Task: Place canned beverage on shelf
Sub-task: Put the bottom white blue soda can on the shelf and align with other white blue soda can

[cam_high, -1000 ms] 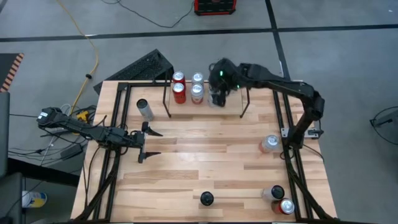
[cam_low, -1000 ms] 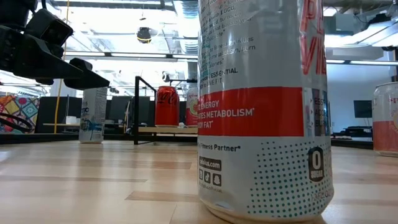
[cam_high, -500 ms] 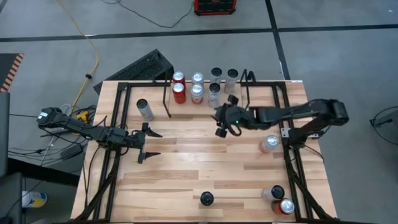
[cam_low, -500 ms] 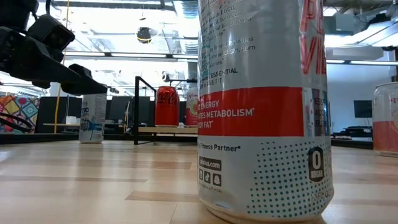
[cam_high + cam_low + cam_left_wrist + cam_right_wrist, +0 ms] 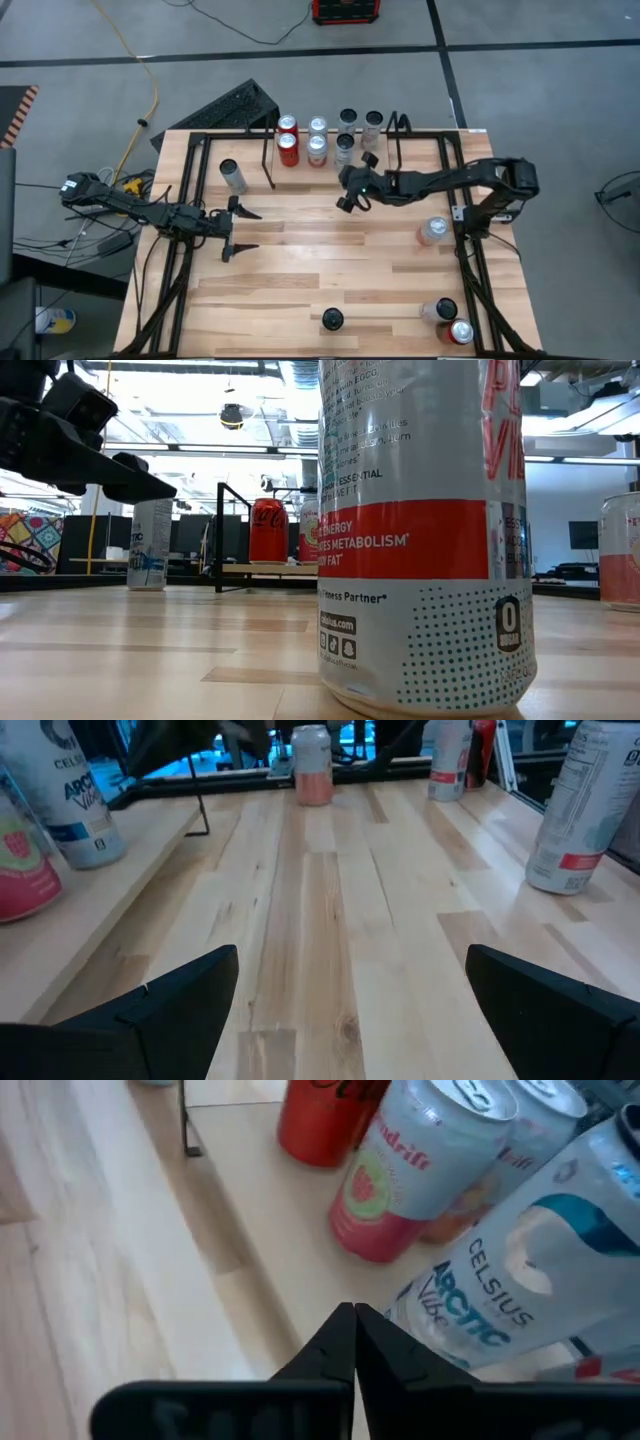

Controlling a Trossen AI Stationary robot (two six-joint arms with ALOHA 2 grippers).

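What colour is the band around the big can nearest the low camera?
Red, on the big can; low view.

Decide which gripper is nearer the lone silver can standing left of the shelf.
Left. The left gripper is open just in front of the lone silver can; the right gripper, shut and empty, is farther away, in front of the shelf.

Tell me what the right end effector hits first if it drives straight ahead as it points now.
Probably the white Celsius can on the shelf: the shut right end effector points at it, with a pink can just beside. Depth is uncertain.
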